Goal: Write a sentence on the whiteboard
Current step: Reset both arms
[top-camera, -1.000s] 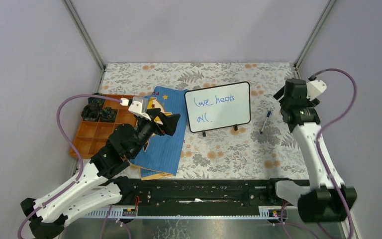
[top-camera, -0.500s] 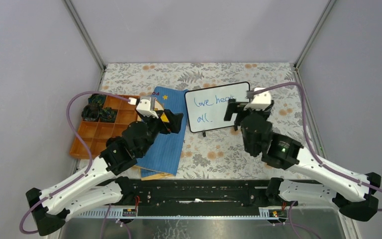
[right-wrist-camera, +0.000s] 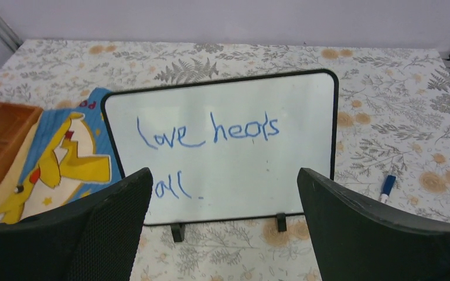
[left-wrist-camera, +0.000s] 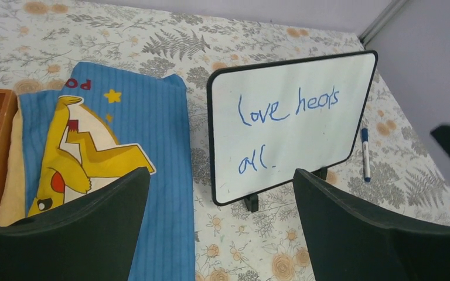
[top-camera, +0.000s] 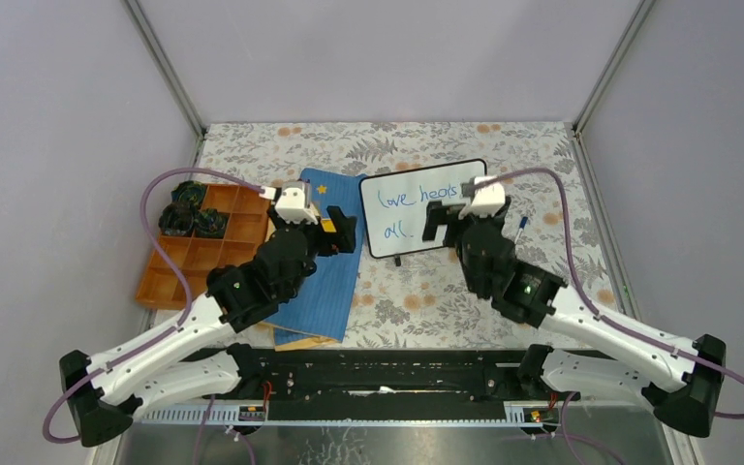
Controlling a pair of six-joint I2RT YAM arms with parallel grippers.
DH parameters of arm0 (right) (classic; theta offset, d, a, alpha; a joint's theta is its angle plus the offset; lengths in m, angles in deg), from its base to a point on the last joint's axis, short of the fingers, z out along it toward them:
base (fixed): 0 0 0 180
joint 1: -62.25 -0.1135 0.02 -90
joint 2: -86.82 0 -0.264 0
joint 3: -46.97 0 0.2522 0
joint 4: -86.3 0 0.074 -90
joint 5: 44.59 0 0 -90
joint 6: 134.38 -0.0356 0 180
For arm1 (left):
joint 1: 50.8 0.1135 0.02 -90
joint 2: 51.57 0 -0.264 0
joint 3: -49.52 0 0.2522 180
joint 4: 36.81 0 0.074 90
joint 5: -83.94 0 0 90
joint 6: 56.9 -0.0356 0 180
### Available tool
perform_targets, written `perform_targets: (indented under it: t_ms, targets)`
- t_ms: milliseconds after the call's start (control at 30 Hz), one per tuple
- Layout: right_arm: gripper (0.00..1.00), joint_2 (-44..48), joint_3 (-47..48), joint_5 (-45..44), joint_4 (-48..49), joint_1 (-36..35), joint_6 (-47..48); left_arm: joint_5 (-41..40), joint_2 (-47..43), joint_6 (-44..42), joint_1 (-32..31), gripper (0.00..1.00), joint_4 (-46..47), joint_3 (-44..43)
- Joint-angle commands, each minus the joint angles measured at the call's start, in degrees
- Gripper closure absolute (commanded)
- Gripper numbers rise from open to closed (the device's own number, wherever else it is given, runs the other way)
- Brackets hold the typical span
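Observation:
The whiteboard (top-camera: 424, 208) stands on small black feet at mid table; it also shows in the left wrist view (left-wrist-camera: 290, 126) and the right wrist view (right-wrist-camera: 222, 146). The sentence (top-camera: 409, 205) "love heals all." is on it in blue cursive, in two lines (right-wrist-camera: 208, 132). My left gripper (top-camera: 341, 234) is open and empty, just left of the board above the blue cloth. My right gripper (top-camera: 446, 223) is open and empty, in front of the board's right half. A blue-capped marker (top-camera: 520, 232) lies on the table right of the board, also in the left wrist view (left-wrist-camera: 365, 153).
A blue cloth with a yellow figure lies left of the board. An orange compartment tray (top-camera: 186, 260) holding dark items sits at the far left. Metal posts and grey walls bound the flowered table.
My right arm has swung from the far right side to in front of the whiteboard. My left gripper has edged slightly right and forward over the cloth.

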Motion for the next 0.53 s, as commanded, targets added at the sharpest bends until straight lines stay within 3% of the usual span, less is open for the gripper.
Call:
perform_targets:
  t_ms: [0,200,333,500]
  targets:
    - [0.00,-3.37,11.45,14.32,-6.18,9.04,-8.85,-6.10,-3.30,4.12,-0.47,0.01,-1.79,-1.87]
    - [0.00,-0.62,12.29,18.97,8.14,9.36,1.80,-10.41,-4.35,6.72,-0.63,0.01,-10.26,-12.01]
    - [0.00,-4.62,21.06,17.91,2.91,9.38,4.53,-10.25,-1.89,3.25,-0.65,0.01,-13.51,-18.45]
    - [0.00,-3.12,18.36,15.46,6.62,9.35,4.63,-9.12,-1.34,0.75,-0.67,0.01,-10.63,-17.83]
